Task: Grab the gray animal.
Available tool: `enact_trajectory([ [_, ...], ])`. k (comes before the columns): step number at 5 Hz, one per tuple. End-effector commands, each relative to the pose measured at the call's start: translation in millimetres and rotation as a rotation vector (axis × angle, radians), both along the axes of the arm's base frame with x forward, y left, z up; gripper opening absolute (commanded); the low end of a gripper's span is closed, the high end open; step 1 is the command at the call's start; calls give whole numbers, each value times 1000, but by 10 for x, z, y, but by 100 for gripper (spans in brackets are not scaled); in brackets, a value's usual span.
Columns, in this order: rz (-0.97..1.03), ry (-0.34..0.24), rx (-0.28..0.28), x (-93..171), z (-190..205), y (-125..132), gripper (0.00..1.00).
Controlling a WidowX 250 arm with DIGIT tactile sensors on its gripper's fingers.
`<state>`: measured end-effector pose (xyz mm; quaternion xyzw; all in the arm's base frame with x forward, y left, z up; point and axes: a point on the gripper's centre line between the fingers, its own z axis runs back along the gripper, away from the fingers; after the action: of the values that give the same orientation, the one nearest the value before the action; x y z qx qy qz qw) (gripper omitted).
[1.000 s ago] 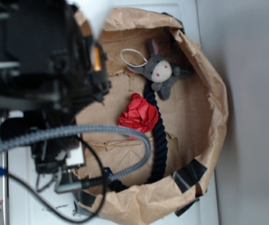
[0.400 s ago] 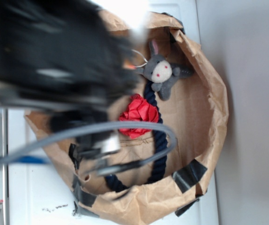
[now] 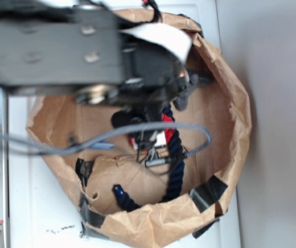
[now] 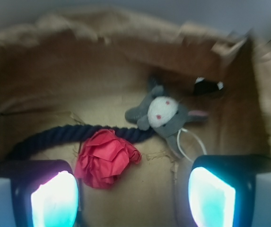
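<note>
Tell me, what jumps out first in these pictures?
A small gray plush animal with a cream face and red dot eyes lies near the back wall of a crumpled brown paper bag. Beside it sit a crumpled red paper flower and a dark navy rope, the flower overlapping the rope.

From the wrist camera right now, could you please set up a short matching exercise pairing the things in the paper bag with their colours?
Things:
1. plush animal
2. crumpled paper flower
3. rope
4. string loop

Colours:
A. red
B. white
C. gray with a cream face
D. dark navy

Pairs: 1-C, 2-A, 3-D, 4-B

All four lie on the floor of the brown paper bag, ahead of the open jaws.
</note>
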<state>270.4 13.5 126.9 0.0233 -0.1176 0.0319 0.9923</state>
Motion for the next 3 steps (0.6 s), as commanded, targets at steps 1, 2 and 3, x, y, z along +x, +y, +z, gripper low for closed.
enact_trajectory([
  [1, 17, -59, 3, 89, 176, 58, 100],
  [2, 17, -59, 3, 89, 176, 58, 100],
  [3, -11, -78, -25, 336, -59, 100, 100],
])
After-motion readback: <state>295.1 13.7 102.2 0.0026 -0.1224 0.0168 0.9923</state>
